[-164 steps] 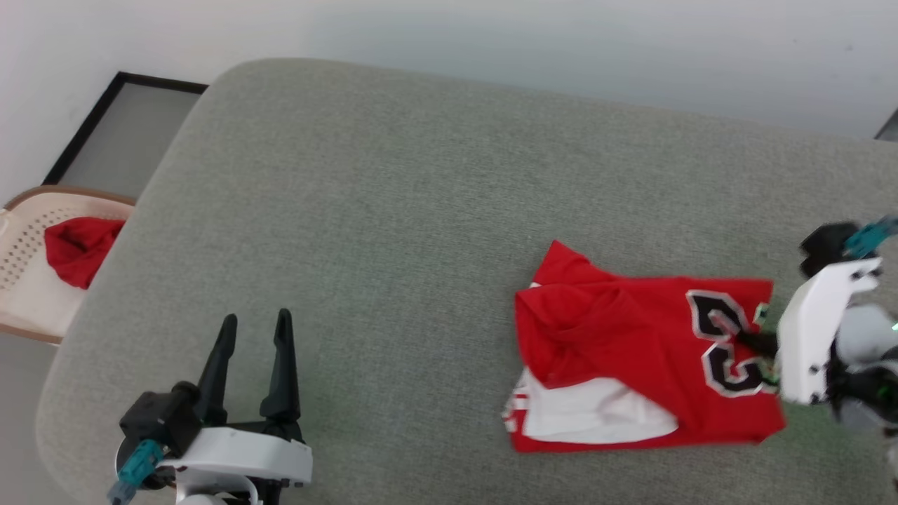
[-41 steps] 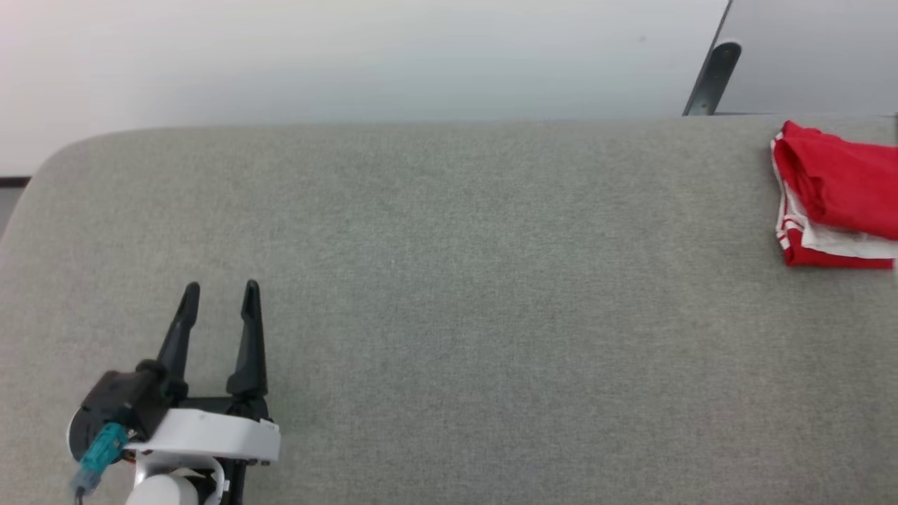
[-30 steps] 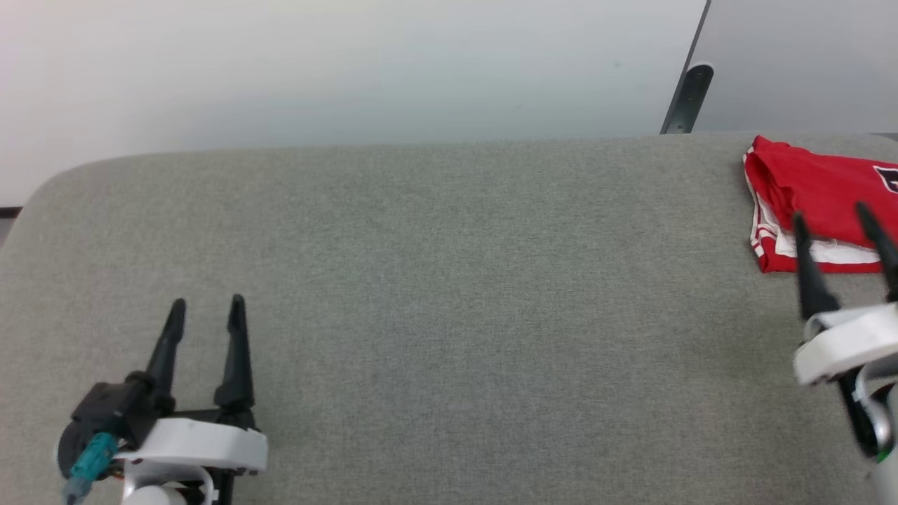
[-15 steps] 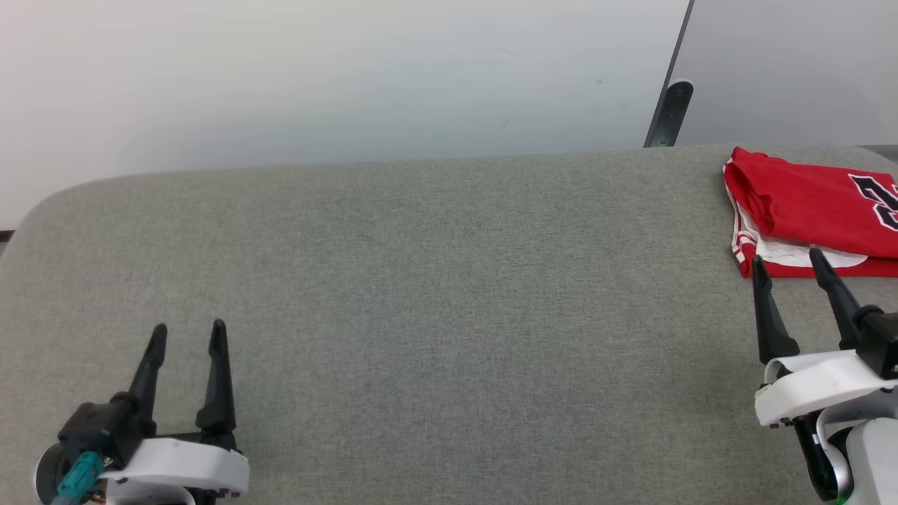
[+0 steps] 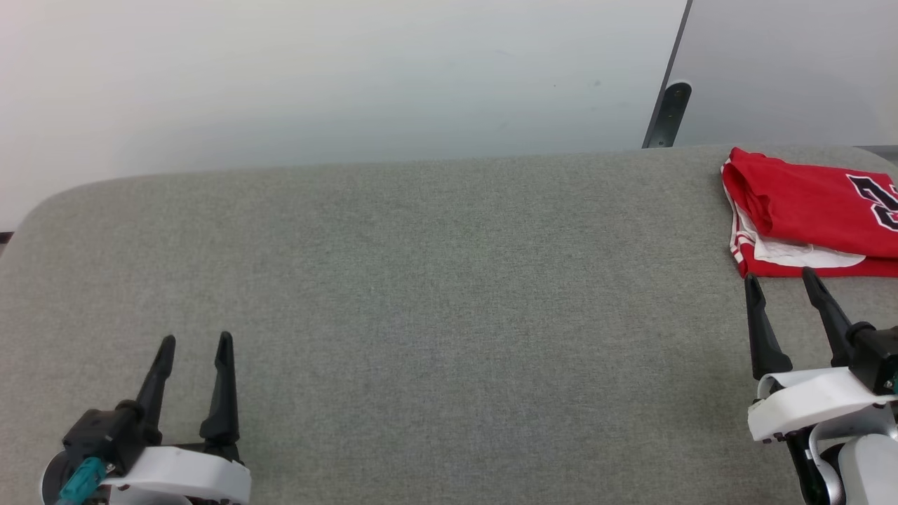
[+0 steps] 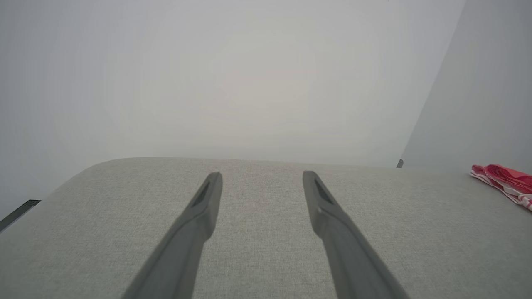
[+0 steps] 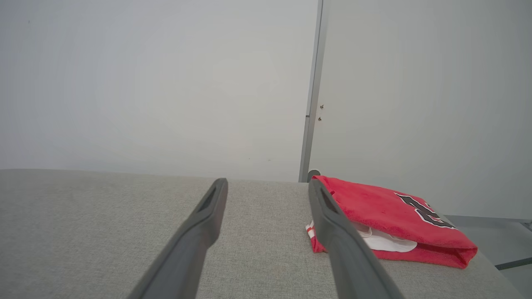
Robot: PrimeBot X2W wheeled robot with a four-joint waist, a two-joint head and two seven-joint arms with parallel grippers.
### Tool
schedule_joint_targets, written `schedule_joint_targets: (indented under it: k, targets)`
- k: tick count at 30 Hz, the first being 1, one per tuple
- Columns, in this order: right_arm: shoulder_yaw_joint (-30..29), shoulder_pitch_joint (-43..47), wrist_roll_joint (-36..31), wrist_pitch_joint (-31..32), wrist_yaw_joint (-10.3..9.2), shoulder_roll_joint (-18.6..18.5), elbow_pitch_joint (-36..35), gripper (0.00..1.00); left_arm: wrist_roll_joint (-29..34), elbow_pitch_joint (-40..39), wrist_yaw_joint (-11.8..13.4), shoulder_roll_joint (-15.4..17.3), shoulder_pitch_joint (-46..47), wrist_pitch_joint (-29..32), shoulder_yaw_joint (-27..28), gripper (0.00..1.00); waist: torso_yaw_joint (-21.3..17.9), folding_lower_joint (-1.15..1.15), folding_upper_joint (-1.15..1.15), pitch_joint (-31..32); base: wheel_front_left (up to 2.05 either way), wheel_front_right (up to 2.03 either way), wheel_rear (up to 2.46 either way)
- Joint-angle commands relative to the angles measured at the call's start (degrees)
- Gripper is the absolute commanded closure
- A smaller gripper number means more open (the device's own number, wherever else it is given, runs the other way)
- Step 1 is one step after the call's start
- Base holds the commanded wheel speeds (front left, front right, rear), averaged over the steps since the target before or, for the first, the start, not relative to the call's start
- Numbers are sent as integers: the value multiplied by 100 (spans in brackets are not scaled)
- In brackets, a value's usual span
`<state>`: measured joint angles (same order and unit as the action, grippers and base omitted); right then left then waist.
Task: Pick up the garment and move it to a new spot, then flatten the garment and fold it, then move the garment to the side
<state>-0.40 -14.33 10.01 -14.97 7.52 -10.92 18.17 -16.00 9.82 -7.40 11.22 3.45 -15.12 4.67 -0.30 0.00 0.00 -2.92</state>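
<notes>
The right gripper [image 5: 779,274] has drawn back off the folded garment [image 5: 807,203] — jaws apart, empty; left gripper [image 5: 196,337] likewise spread

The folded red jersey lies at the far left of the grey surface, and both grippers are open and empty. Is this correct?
No. The garment lies at the far right of the grey surface, not the left, as the head view shows. The rest stands: the left gripper and right gripper are open and empty.
</notes>
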Motion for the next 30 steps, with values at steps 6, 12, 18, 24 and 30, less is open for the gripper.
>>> schedule_joint_targets:
  k: [6, 12, 18, 24, 30]
  targets:
    - [-37, 150, 41, -28, -7, 79, 15, 0, -46, -81, -16, 4, -71, 4, 43, 0, -6, 0, 0, 8, 0, 0, 0]
    - [-1, 191, 58, -28, -7, 89, 33, 0, 61, -92, -16, 22, -107, 5, 60, 0, -9, 0, 0, 3, 0, 0, 0]
    - [-21, 263, 199, 107, 0, 146, 249, 100, -184, 141, 1, -126, -126, 63, 30, 100, -9, 0, 0, 9, 0, 0, 0]
    - [-84, 300, 874, 293, 0, 200, 196, 100, -808, 163, 0, -184, -86, 245, 51, 100, -7, 0, 0, 22, 0, 0, 0]
    - [-114, 359, 1508, 437, -1, 252, 122, 100, -1391, 176, -1, -238, -55, 405, 60, 100, -5, 0, 0, 35, 0, 0, 0]
